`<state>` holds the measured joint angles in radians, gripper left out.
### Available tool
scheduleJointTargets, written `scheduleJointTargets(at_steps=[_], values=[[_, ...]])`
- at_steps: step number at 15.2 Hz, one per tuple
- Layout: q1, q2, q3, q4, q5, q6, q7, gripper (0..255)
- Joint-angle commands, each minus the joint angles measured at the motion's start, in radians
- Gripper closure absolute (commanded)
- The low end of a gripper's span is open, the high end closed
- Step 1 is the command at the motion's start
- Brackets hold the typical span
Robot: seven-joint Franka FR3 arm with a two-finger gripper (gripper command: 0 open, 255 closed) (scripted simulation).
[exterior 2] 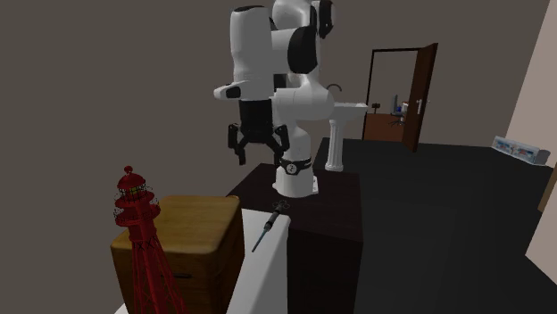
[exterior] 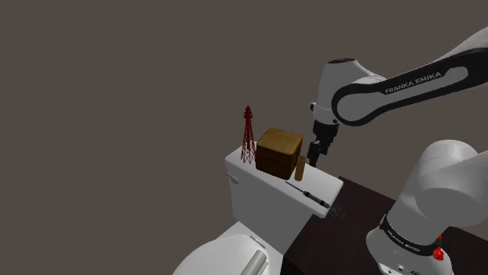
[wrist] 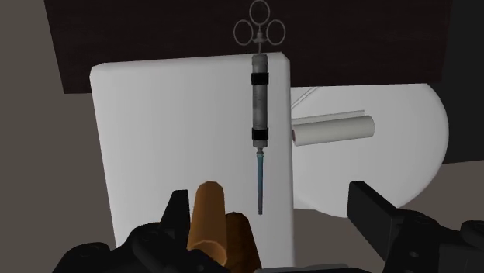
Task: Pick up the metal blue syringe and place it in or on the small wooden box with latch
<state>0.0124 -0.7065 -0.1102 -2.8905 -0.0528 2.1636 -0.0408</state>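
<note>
**newbie_arm:** Since the syringe (wrist: 260,101) lies flat along the edge of the toilet tank lid (wrist: 155,132), a little way from the wooden box (exterior: 279,148), where would you grab it?

**tankguy:** Mid-barrel, between the two dark bands. Looks stiff, light and slick (thin needle one end, ring handles the other, I'd guess both bend easily). Right now the gripper (exterior 2: 261,153) hangs above it, fingers (wrist: 380,221) spread wide, nothing held. Mind that brown cylinder (wrist: 209,221) by one finger.

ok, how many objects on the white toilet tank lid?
4, left to right in the shoulder view: red lattice tower, brown wooden box, upright brown cylinder, grey-barrelled syringe with blue needle lying flat. More may hide behind the box.
</note>
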Motion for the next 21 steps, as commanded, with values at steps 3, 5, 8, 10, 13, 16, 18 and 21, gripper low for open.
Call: scheduleJointTargets(at_steps=[3,5,8,10,13,16,18,21], values=[[0.021,0.127,-0.014,-0.068,0.019,0.182,-0.007,0],[0.036,0.206,-0.022,-0.093,0.033,0.279,-0.014,0],[0.072,0.348,-0.041,-0.117,0.073,0.434,-0.037,0],[0.085,0.393,-0.047,-0.121,0.088,0.480,-0.047,0],[0.105,0.461,-0.056,-0.125,0.114,0.552,-0.064,0],[0.134,0.532,-0.069,-0.125,0.154,0.623,-0.091,0],[0.141,0.547,-0.072,-0.125,0.165,0.637,-0.098,0],[0.140,0.547,-0.072,-0.125,0.165,0.637,-0.098,0]])
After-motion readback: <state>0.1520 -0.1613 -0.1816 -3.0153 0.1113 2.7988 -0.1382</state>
